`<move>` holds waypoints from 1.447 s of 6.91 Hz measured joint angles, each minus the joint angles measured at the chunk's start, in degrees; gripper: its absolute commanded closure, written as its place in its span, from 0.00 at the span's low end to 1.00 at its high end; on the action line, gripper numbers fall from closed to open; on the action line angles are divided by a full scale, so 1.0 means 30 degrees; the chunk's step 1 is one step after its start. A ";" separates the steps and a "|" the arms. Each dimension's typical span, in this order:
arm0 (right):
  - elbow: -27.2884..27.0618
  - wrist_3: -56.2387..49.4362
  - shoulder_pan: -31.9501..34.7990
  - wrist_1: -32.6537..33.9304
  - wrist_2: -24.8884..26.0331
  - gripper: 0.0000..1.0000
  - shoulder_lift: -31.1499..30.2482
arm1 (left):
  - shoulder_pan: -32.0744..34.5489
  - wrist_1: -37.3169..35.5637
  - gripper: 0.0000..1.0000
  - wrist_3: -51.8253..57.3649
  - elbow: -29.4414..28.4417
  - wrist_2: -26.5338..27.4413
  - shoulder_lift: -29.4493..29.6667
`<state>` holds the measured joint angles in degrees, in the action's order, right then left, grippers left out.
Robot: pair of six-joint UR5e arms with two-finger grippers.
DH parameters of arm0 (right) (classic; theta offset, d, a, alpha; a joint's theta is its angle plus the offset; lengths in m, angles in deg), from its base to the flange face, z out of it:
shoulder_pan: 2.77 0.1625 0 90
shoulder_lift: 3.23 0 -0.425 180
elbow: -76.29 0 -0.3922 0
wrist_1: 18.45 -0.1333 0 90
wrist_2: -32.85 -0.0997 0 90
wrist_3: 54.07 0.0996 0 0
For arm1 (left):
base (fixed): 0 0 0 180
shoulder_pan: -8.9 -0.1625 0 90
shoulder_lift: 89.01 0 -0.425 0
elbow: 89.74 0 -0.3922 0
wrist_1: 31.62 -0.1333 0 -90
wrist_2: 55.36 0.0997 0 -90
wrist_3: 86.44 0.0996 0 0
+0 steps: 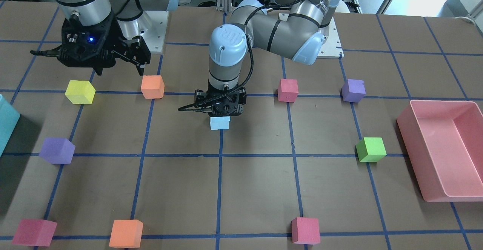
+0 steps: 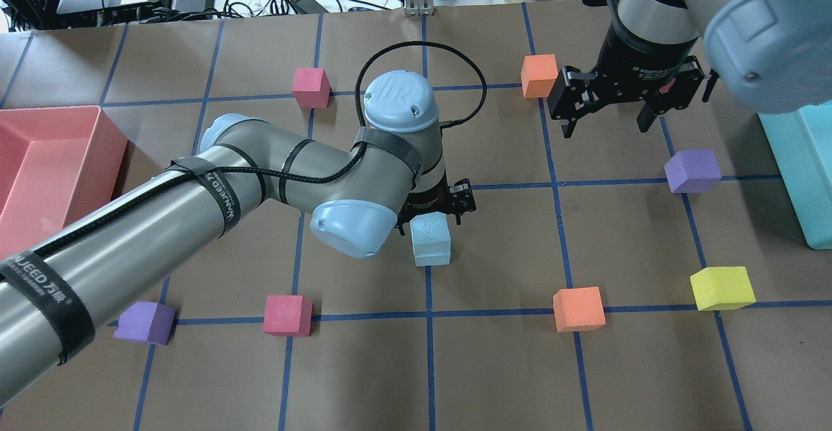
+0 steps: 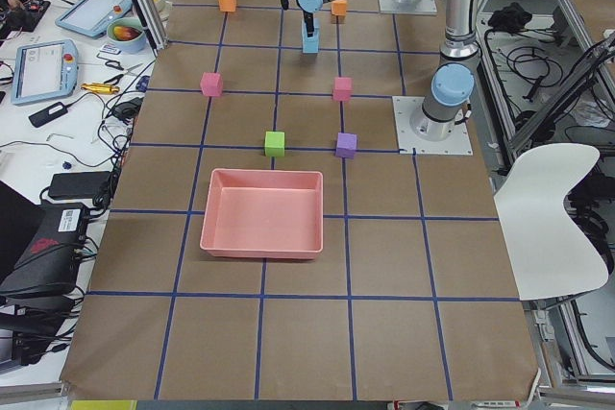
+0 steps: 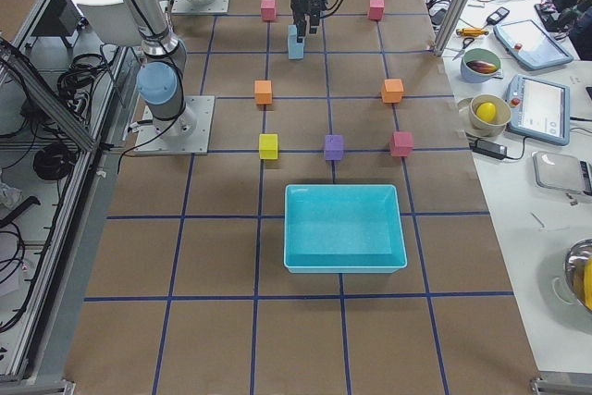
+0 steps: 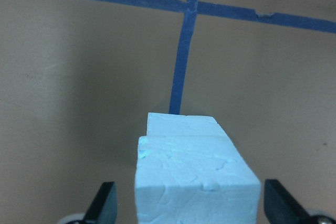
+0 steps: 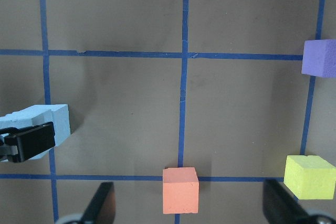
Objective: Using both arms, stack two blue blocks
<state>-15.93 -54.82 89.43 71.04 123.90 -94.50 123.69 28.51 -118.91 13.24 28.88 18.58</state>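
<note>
Two pale blue blocks stand stacked at the table's middle (image 2: 430,241). In the left wrist view the top blue block (image 5: 197,182) sits on the lower blue block (image 5: 181,124), slightly offset. My left gripper (image 5: 193,205) is open and straddles the top block, with small gaps on both sides. In the front view it (image 1: 222,110) hides the upper part of the stack (image 1: 220,123). My right gripper (image 2: 604,125) is open and empty, hanging above the table by an orange cube (image 2: 539,75). The stack also shows in the right wrist view (image 6: 50,121).
Coloured cubes ring the stack: orange (image 2: 578,309), yellow (image 2: 721,287), purple (image 2: 692,170), red (image 2: 287,314) and pink (image 2: 311,86). A pink bin (image 2: 58,151) stands at the left and a teal bin (image 2: 803,171) at the right. A green cube (image 1: 371,149) lies near the pink bin.
</note>
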 measured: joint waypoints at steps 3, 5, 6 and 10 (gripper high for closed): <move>0.0008 -0.0555 -0.0636 -0.0309 -0.0391 0.00 -0.0260 | -0.3329 0.1680 0.00 0.3828 -0.0265 -0.0058 -0.2486; 0.0026 -0.0570 -0.1571 -0.0437 -0.0955 0.00 -0.0344 | -0.6654 0.3843 0.00 0.8384 -0.0878 0.0054 -0.4155; 0.0053 -0.0560 -0.1668 -0.0477 -0.0814 0.00 -0.0385 | -0.7837 0.4824 0.00 0.9917 -0.1612 0.0206 -0.4738; 0.0034 -0.0512 -0.1443 -0.0529 -0.0048 0.00 -0.0653 | -0.8621 0.8222 0.00 1.0882 -0.5578 0.1880 -0.5286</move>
<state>-15.83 -56.36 85.10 69.45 123.76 -96.45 97.82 53.17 -86.26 -3.50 34.52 2.72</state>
